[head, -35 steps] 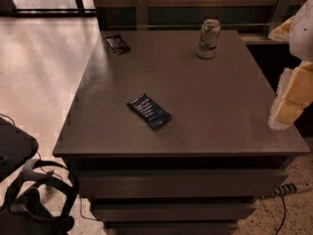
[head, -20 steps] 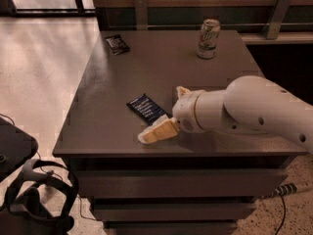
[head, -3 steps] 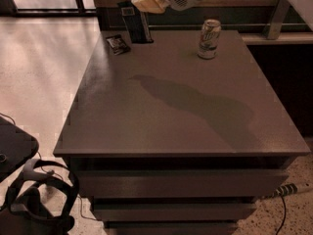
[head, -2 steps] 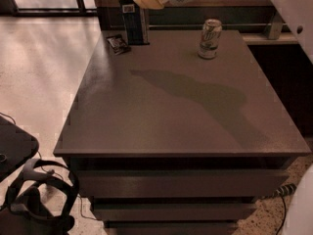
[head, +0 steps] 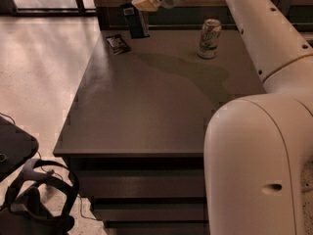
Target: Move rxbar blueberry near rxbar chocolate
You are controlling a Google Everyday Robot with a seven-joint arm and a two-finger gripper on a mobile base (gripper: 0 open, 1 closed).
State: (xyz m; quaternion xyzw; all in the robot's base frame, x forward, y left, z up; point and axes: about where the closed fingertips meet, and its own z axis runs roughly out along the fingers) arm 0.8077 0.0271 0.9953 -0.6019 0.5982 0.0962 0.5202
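The rxbar blueberry (head: pixel 133 20), a dark-blue wrapper, hangs upright from my gripper (head: pixel 143 3) at the table's far left corner, its lower end close to the tabletop. The gripper is shut on the bar's top end. The rxbar chocolate (head: pixel 117 43), a flat black wrapper with a whitish patch, lies on the table just left and in front of the hanging bar. My white arm reaches in from the right foreground across the top of the view.
A green and white can (head: pixel 209 38) stands upright at the table's far right. The dark table (head: pixel 146 111) has drawers below. A black headset-like object (head: pixel 34 199) lies on the floor at lower left. My arm's bulky base (head: pixel 259 165) fills the lower right.
The arm has swung further over the table, and its base now fills the lower right. The gripper with the blue bar stays near the far left corner beside the black wrapper.
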